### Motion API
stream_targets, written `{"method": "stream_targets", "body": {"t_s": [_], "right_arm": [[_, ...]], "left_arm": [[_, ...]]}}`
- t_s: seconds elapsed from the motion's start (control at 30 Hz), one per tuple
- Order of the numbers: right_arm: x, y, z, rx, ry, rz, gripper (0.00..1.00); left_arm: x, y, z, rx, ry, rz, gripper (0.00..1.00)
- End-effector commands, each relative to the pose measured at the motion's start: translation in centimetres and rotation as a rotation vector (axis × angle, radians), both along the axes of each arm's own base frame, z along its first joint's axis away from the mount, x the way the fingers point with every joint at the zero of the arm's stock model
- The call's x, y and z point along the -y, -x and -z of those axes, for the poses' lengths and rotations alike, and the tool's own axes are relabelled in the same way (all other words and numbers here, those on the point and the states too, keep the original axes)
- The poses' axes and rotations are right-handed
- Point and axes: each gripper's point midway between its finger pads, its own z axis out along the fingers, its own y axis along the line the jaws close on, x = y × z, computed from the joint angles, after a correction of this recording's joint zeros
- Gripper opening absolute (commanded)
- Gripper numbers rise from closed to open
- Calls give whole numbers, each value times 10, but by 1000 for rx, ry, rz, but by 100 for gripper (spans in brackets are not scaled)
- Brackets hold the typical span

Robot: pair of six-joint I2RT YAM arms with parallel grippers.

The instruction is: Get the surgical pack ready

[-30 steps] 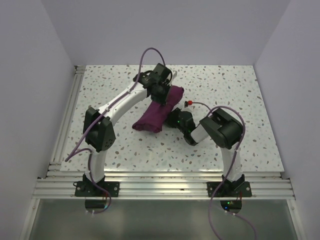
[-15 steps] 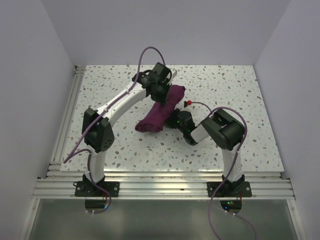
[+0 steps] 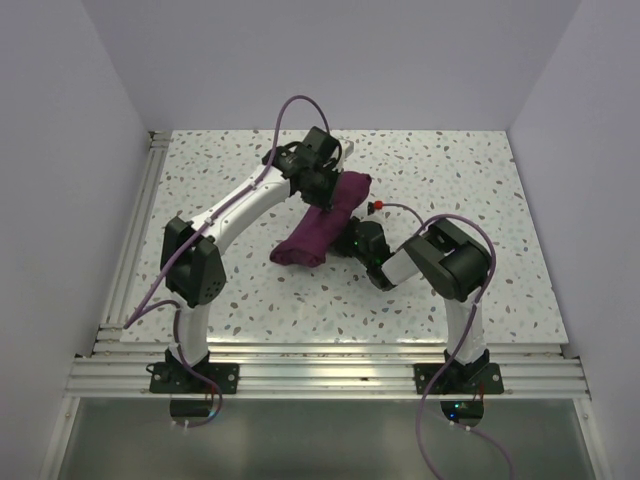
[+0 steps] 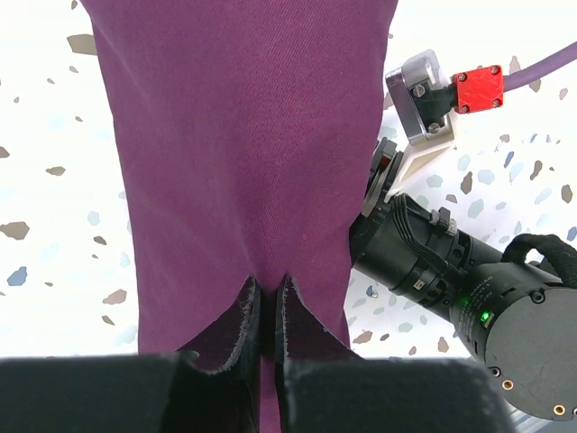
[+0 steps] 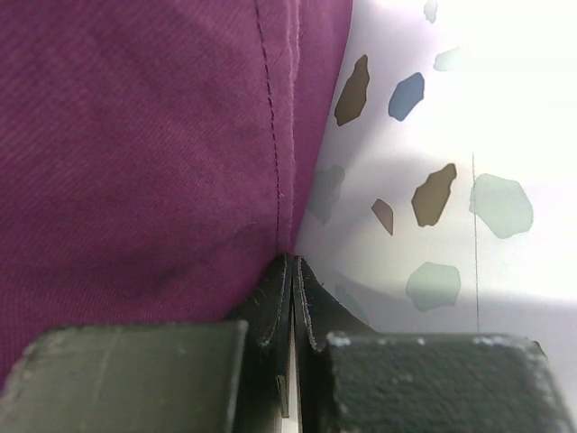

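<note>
- Left gripper [image 4: 268, 298] is clamped on the middle of the surgical pack [image 3: 318, 230], yes? The cloth puckers between its tips.
- Yes. The pack lies as a folded maroon bundle on the table [image 3: 450, 170], between the two grippers. Right gripper [image 5: 290, 266] is pressed together at the pack's right hem. Whether fabric is really caught there, I cannot tell.
- Which step is it?
- I judge a fold or a tightening of the wrap. The next move asks both arms to travel together, so the bundle does not pull open.
- And what is inside the pack?
- Hidden by the cloth. Both wrist views also cut off most of the pack.
</note>
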Motion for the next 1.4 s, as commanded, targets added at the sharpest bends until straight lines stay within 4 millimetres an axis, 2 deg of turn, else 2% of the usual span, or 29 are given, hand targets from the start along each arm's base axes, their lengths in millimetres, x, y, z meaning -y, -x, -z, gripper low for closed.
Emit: {"method": "stream_targets", "body": {"t_s": [0.0, 0.3, 0.5, 0.63, 0.77, 0.8, 0.9, 1.0, 1.17, 1.37], "right_arm": [[-16, -10, -23, 64, -65, -18, 0], [-27, -18, -45, 106, -97, -35, 0], [-29, -17, -44, 110, -108, -38, 0], [-33, -19, -47, 122, -148, -46, 0], [-39, -23, -57, 139, -153, -54, 0], [-40, -25, -66, 153, -157, -56, 0], [-39, -25, -68, 155, -136, -52, 0], [-37, -24, -64, 148, -125, -50, 0], [-32, -18, -40, 109, -125, -37, 0], [-15, -4, -20, 75, -83, -9, 0]], "left_arm": [[19, -9, -79, 172, 187, 31, 0], [16, -12, -85, 186, 188, 22, 0], [19, -12, -79, 173, 193, 30, 0], [21, -12, -82, 177, 202, 31, 0], [21, -12, -88, 185, 208, 32, 0], [20, -12, -88, 185, 205, 32, 0], [21, -12, -87, 184, 206, 31, 0], [22, -12, -79, 174, 204, 37, 0], [25, -8, -56, 134, 204, 46, 0], [41, 1, -28, 100, 208, 67, 0]]}}
